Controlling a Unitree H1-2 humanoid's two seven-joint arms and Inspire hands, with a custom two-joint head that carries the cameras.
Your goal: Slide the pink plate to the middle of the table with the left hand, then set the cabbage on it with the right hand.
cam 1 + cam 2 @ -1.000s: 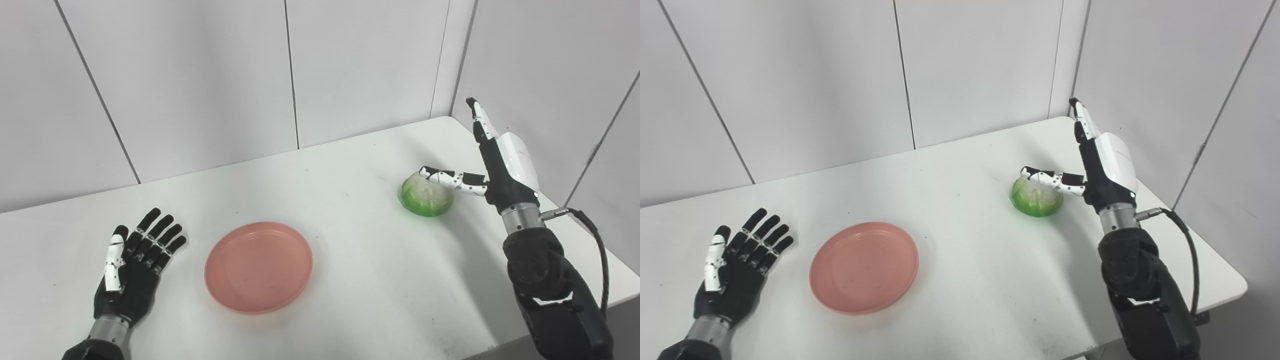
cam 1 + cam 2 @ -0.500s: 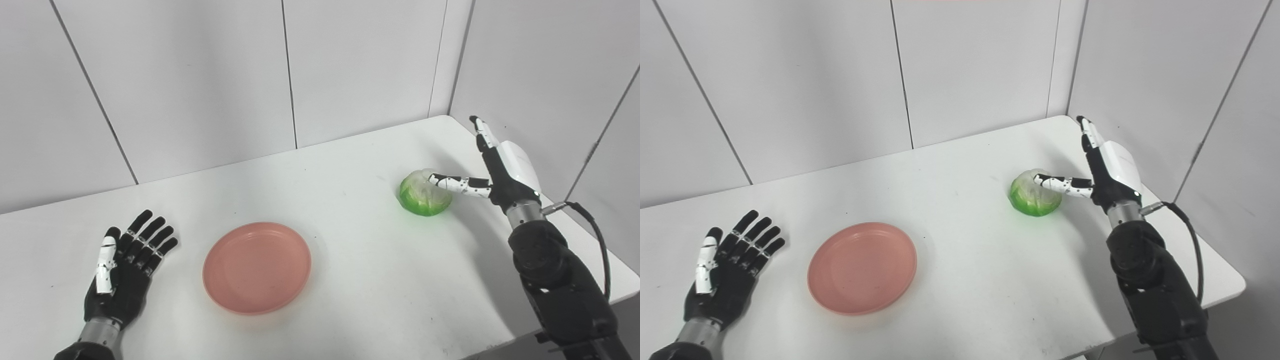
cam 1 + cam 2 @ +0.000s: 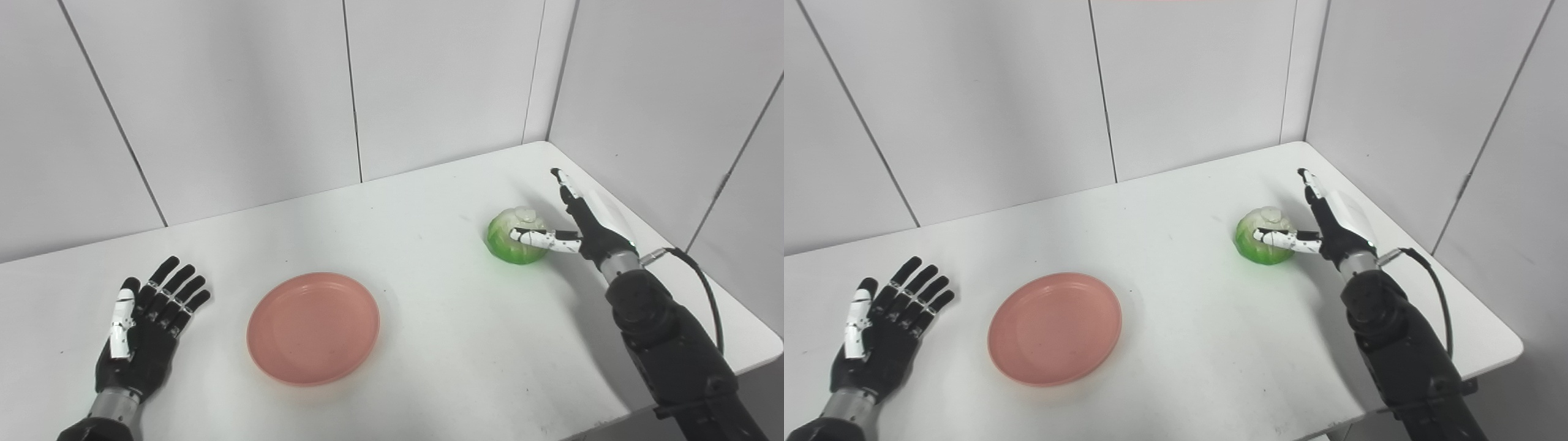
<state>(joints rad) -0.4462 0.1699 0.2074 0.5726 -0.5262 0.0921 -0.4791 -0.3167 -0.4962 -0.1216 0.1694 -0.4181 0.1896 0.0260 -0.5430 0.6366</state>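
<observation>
The pink plate (image 3: 313,327) lies flat on the white table (image 3: 441,343), a little left of the middle. A green and white cabbage (image 3: 513,238) sits on the table at the back right. My right hand (image 3: 582,215) is low beside the cabbage on its right, open, with its thumb lying across the cabbage's near side and its fingers stretched out behind and to the right of it. My left hand (image 3: 144,331) rests open, fingers spread, at the front left, well apart from the plate.
White wall panels (image 3: 245,92) close off the back and the right side of the table. The table's right edge runs just behind my right arm, and a black cable (image 3: 698,288) loops off the right forearm.
My right hand has come down from above the cabbage to table height beside it, thumb now against the cabbage's near side. My left hand has moved a little to the left. The plate stays put.
</observation>
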